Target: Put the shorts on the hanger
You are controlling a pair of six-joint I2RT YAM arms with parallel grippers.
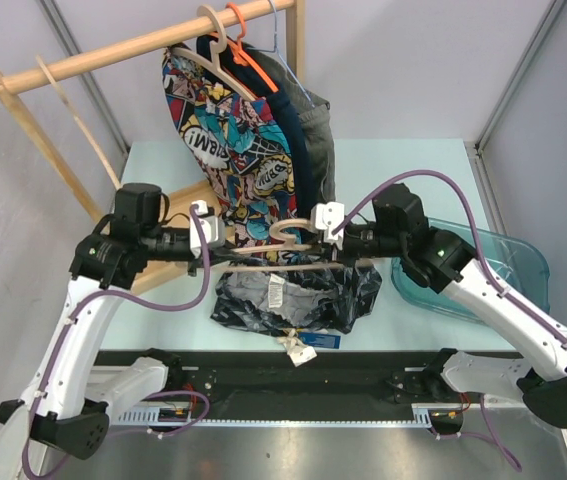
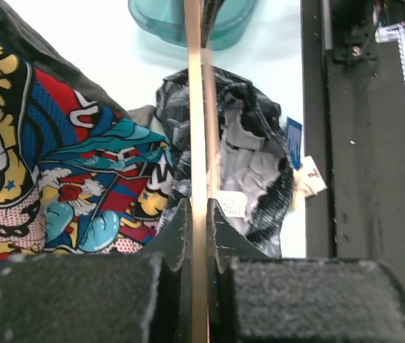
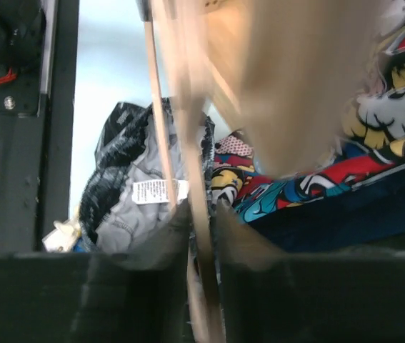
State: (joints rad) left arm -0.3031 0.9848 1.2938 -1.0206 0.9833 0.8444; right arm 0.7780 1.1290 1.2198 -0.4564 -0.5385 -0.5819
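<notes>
Pale table (image 1: 413,165): shorts (image 1: 298,300) lie crumpled at near edge, directly under hanger (image 1: 263,264). Left gripper (image 2: 197,214) clamps a hanger end, right gripper clamps the hanger beside its hook. Draping looks unfinished; cannot tell whether cloth touches bar.

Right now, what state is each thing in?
left gripper, shut on the hanger.
right gripper, shut on the hanger.
hanger, held level between both grippers.
shorts, bunched beneath the hanger; whether draped over it, cannot tell.
comic-print shorts, hanging from the rail.
</notes>
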